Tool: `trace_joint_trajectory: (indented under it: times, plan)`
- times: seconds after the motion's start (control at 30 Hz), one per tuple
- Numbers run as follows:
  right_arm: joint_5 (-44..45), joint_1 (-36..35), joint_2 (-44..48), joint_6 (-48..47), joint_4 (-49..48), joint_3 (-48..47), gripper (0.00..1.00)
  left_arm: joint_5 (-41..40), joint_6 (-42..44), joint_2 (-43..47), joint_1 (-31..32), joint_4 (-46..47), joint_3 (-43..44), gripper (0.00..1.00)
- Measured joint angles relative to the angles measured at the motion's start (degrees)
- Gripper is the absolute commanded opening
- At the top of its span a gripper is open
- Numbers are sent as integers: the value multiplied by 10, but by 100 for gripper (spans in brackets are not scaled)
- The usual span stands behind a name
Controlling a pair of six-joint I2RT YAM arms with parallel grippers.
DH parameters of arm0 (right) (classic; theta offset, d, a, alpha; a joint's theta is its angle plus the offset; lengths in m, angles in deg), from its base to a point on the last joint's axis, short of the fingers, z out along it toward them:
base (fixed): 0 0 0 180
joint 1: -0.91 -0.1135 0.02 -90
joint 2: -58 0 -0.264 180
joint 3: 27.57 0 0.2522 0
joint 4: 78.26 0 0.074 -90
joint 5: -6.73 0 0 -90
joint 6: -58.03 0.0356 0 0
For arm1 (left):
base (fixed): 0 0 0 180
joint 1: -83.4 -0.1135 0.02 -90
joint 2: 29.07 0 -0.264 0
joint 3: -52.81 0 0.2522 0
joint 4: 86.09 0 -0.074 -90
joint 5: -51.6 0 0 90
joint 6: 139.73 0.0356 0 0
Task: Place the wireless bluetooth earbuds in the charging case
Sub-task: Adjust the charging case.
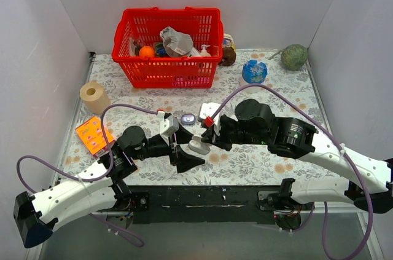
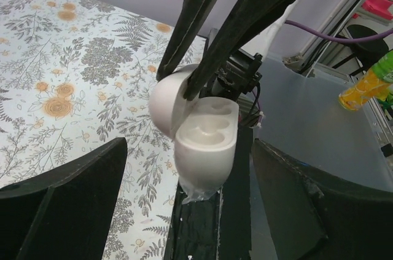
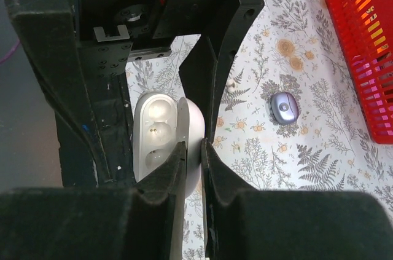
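- Right wrist view tells the most: the right gripper point(image 3: 193, 149) is pinched tight on the flipped-up lid of the charging case point(image 3: 153, 140), a white clamshell, and both wells look bare to me.
- The left gripper point(image 1: 179, 146) is spread wide, one finger on each side of the case, touching neither as far as I can see.
- The case sits on the near side of the red basket point(image 1: 172, 72), well apart from it, right between the two grippers. It's lifted off the table.
- My read: this is the hand-over step, with no bud in yet. Next, the free left gripper needs to close on the case, then the right one lets go of the lid.
- I can't pick out the earbuds for sure. There's a pale speck on the basket side of the case, too small to call.
- The left wrist view sees the wells at a steep slant, while the top view only gives a white blob.
- The right wrist and top views show a small lavender pod point(image 3: 284, 107) between the case and the basket. The left wrist view misses it.
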Motion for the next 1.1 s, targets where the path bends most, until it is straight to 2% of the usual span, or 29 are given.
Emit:
trace_joint_trajectory:
  times: [0.13,0.5,0.63,0.77,0.87,0.93,1.07,1.1]
  plan:
    - [27,-10,-9,-1,-10,5,1,18,-1,-8,0,8,1,73]
    - [63,-24,-14,0,-26,10,1,37,6,-10,-1,23,4,36]
    - [68,-30,-14,0,-27,10,1,35,9,-10,-3,23,4,37]
    - [78,-35,-14,0,-30,13,1,32,8,-10,-3,25,4,52]
    - [88,-38,-14,0,-31,17,1,27,6,-9,-3,25,4,54]
    - [95,-40,-14,0,-31,18,1,24,6,-9,-3,23,4,53]
    - [100,-43,-14,0,-30,18,1,19,6,-9,-3,23,4,43]
    - [101,-43,-14,0,-30,18,1,18,6,-9,-3,22,4,36]
